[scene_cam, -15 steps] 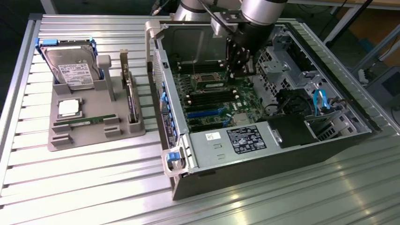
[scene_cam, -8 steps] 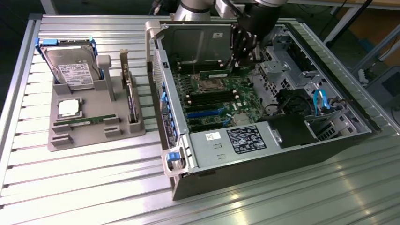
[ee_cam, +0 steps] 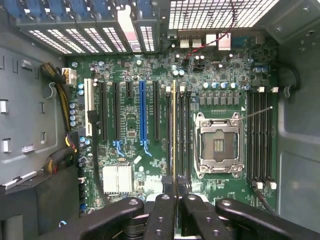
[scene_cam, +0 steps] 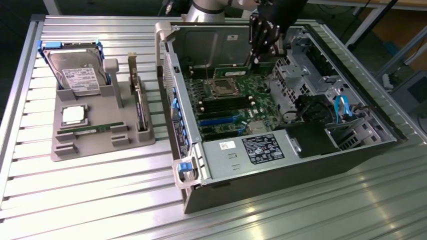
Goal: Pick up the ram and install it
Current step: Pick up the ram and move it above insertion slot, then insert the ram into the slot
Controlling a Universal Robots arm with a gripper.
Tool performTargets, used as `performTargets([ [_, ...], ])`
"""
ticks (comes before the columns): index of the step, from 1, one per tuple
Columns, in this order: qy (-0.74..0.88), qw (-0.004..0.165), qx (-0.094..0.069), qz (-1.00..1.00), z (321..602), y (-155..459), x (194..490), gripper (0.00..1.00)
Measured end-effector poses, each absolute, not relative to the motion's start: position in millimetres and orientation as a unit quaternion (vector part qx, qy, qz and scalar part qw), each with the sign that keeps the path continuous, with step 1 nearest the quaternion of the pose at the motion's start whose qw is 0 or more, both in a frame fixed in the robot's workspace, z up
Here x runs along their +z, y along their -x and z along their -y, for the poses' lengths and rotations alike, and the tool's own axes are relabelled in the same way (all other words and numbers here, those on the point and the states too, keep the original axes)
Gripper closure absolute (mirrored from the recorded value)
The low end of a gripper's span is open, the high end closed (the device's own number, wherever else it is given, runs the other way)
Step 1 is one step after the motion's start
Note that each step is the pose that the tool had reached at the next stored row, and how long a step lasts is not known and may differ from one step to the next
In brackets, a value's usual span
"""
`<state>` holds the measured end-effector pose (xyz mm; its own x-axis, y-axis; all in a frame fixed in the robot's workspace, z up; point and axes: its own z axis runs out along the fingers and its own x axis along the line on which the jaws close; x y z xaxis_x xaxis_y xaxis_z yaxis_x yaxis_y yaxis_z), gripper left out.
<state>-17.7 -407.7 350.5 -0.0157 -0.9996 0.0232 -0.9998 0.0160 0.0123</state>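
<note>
My gripper [scene_cam: 261, 52] hangs inside the open computer case [scene_cam: 280, 150], above the back of the motherboard [scene_cam: 233, 107]. In the wrist view its black fingers [ee_cam: 165, 210] are shut on the ram [ee_cam: 173, 130]. The ram shows edge-on as a thin yellowish-green strip pointing down at the board. It lines up over the long black memory slots [ee_cam: 182, 135] between the expansion slots and the empty processor socket [ee_cam: 218, 145]. A gap still separates it from the board. More memory slots [ee_cam: 260, 135] lie on the socket's other side.
At the exterior view's left, a grey tray [scene_cam: 100, 147] holds a hard drive [scene_cam: 77, 72], a square silver processor [scene_cam: 73, 115], an upright expansion card [scene_cam: 138, 95] and a thin green strip [scene_cam: 97, 129]. Drive cages and cables [scene_cam: 320, 110] crowd the case's right side.
</note>
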Motion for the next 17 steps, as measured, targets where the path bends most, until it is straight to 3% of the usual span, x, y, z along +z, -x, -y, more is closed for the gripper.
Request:
performTargets([
  [17,-0.701,0.013,0.004,0.713,407.7,17.7,350.3,0.88],
])
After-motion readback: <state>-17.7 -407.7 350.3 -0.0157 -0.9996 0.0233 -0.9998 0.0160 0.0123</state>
